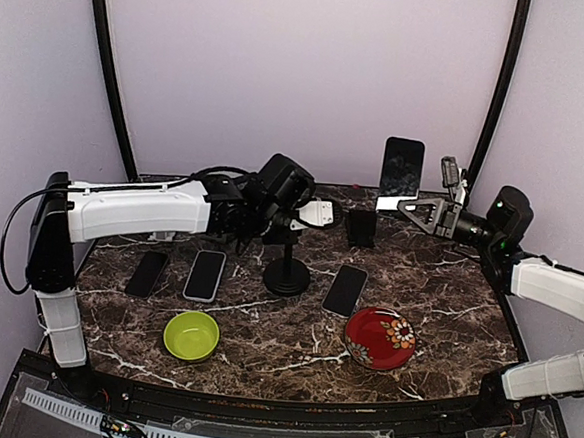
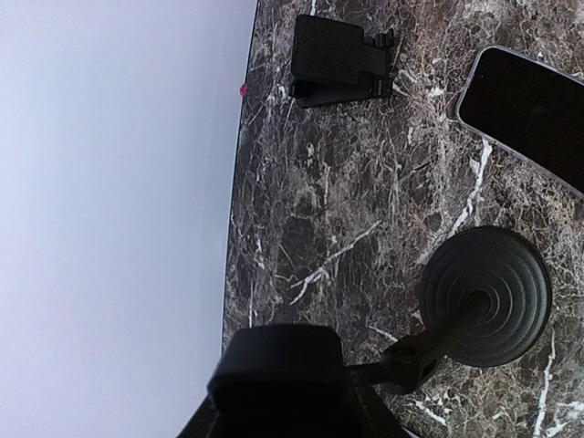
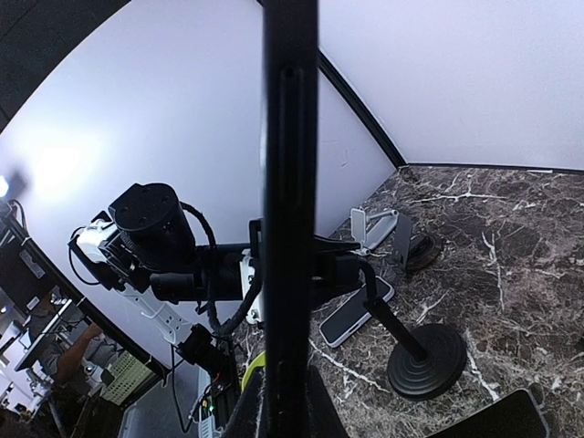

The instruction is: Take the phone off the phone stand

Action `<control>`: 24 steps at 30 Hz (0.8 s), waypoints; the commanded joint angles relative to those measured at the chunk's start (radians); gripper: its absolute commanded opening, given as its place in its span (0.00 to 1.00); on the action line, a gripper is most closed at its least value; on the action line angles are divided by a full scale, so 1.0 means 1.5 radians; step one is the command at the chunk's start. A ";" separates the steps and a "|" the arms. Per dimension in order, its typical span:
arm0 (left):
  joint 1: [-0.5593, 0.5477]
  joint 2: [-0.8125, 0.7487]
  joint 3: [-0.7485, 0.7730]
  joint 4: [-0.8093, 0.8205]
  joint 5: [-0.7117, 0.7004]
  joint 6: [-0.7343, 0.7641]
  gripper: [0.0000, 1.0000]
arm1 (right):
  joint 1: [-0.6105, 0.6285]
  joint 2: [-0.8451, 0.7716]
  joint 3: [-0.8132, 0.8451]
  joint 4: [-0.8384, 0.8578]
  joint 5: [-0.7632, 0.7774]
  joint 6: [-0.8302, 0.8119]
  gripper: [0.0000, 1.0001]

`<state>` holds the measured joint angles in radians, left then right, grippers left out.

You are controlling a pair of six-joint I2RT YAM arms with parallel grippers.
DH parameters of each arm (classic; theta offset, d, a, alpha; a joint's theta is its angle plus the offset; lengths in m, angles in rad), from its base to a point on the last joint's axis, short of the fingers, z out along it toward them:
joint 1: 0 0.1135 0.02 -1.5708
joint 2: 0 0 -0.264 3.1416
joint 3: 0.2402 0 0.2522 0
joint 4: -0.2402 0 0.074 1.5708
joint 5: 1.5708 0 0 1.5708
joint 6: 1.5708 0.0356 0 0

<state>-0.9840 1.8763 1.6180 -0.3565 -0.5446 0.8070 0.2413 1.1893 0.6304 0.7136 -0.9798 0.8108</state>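
The black phone [image 1: 402,170] is up in the air at the back right, clear of the stand, held upright by its lower edge. My right gripper [image 1: 409,203] is shut on it. In the right wrist view the phone [image 3: 290,182] shows edge-on as a dark vertical bar rising from that gripper [image 3: 288,401]. The black phone stand [image 1: 287,275], a round base with a thin post, stands mid-table. My left gripper [image 1: 292,221] is shut on its top cradle [image 2: 283,370]. The stand's base [image 2: 486,297] shows in the left wrist view.
A small black folding stand [image 1: 361,227] sits behind the phone stand. Three phones lie flat: one [image 1: 148,273] at the left, one [image 1: 205,274] beside it, one [image 1: 345,289] right of the base. A green bowl [image 1: 192,334] and a red patterned bowl [image 1: 380,337] sit near the front.
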 commanded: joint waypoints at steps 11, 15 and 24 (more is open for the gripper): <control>0.089 -0.022 0.007 0.186 0.122 0.136 0.05 | -0.005 -0.010 -0.017 0.078 -0.012 0.006 0.00; 0.115 -0.009 0.017 0.216 0.168 0.149 0.04 | -0.004 -0.011 -0.019 0.070 -0.011 -0.003 0.00; 0.153 0.051 0.083 0.205 0.213 0.158 0.02 | -0.005 0.002 -0.029 0.097 -0.013 0.011 0.00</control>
<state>-0.7696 1.9495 1.6833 -0.1246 -0.2749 1.0313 0.2409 1.1915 0.5900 0.7563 -0.9920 0.8249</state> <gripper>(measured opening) 0.356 0.075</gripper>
